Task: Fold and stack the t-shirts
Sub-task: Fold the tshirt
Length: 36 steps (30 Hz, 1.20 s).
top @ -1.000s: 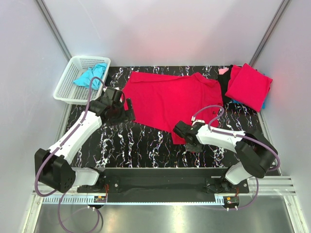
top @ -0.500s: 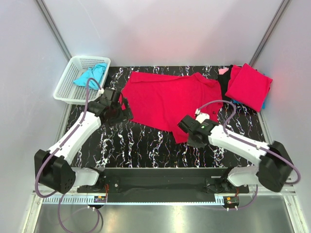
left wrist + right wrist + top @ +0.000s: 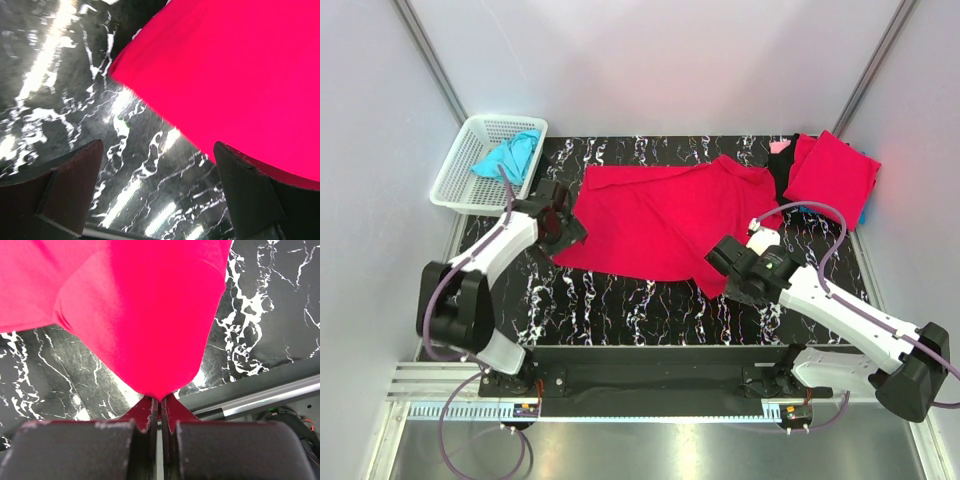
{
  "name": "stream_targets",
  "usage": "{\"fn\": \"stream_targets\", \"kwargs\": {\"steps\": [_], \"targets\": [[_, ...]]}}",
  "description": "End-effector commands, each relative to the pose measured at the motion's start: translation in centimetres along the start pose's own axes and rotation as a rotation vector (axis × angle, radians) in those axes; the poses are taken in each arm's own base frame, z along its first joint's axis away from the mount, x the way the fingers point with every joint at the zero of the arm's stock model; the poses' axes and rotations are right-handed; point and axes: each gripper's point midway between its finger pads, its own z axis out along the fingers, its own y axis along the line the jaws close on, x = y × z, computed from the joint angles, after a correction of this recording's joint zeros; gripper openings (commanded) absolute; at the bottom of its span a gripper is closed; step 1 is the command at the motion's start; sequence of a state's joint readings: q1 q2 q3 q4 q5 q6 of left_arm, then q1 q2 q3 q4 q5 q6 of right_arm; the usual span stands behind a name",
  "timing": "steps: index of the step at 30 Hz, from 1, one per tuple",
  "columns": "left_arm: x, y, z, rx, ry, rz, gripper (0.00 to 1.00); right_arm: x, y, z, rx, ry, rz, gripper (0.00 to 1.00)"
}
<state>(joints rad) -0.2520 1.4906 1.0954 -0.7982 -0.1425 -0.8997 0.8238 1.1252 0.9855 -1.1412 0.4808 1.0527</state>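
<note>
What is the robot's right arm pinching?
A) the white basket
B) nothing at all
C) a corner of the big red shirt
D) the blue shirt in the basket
C: in the right wrist view the jaws are shut tight on a bunched corner of the red shirt, which lies spread over the black table.

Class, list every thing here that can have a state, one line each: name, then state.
Large crimson red cloth t-shirt: unfolded, spread out, near corner pinched.
Smaller crimson red cloth shirt: folded, far right.
Turquoise blue cloth shirt: crumpled in the white plastic lattice basket.
Left gripper: jaws open, empty.
Right gripper: jaws shut on the large t-shirt.
</note>
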Motion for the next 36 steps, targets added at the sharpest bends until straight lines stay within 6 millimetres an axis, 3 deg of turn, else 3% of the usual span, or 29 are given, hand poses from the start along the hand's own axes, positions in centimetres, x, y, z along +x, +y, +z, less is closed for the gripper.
{"fn": "stream_targets", "kwargs": {"steps": [1, 3, 6, 9, 21, 25, 29, 30, 32, 36], "targets": [[1.2, -0.6, 3.2, -0.008, 0.060, -0.033, 0.99, -0.5, -0.7, -0.3, 0.033, -0.032, 0.018, 0.00], [1.3, 0.1, 4.5, -0.052, 0.055, -0.034, 0.95, -0.4, -0.6, -0.3, 0.035, -0.027, 0.014, 0.00], [1.6, 1.2, 5.8, -0.104, 0.048, -0.023, 0.79, -0.6, -0.6, -0.3, 0.030, -0.033, 0.016, 0.00], [1.6, 2.6, 6.1, -0.151, 0.023, -0.018, 0.75, -0.6, -0.7, -0.4, 0.030, -0.038, 0.014, 0.00], [-0.8, 5.1, 6.3, -0.270, -0.078, -0.022, 0.77, -0.4, -0.9, -0.4, 0.024, -0.034, 0.014, 0.00], [-1.8, 4.4, 6.5, -0.267, -0.089, -0.023, 0.75, -0.2, -1.2, -0.6, 0.023, -0.024, 0.013, 0.00], [-2.6, 3.2, 6.9, -0.253, -0.096, -0.016, 0.59, 0.2, -1.4, -0.8, 0.034, 0.001, 0.007, 0.00], [-3.1, 2.8, 6.9, -0.247, -0.104, -0.019, 0.51, 0.3, -1.6, -0.9, 0.035, 0.005, 0.008, 0.00], [-3.4, 2.4, 7.2, -0.243, -0.100, -0.013, 0.46, 0.3, -1.9, -1.3, 0.035, 0.009, 0.012, 0.00], [-3.1, 1.8, 7.7, -0.228, -0.073, -0.017, 0.45, 0.1, -2.1, -1.8, 0.018, -0.001, 0.021, 0.00]]}}
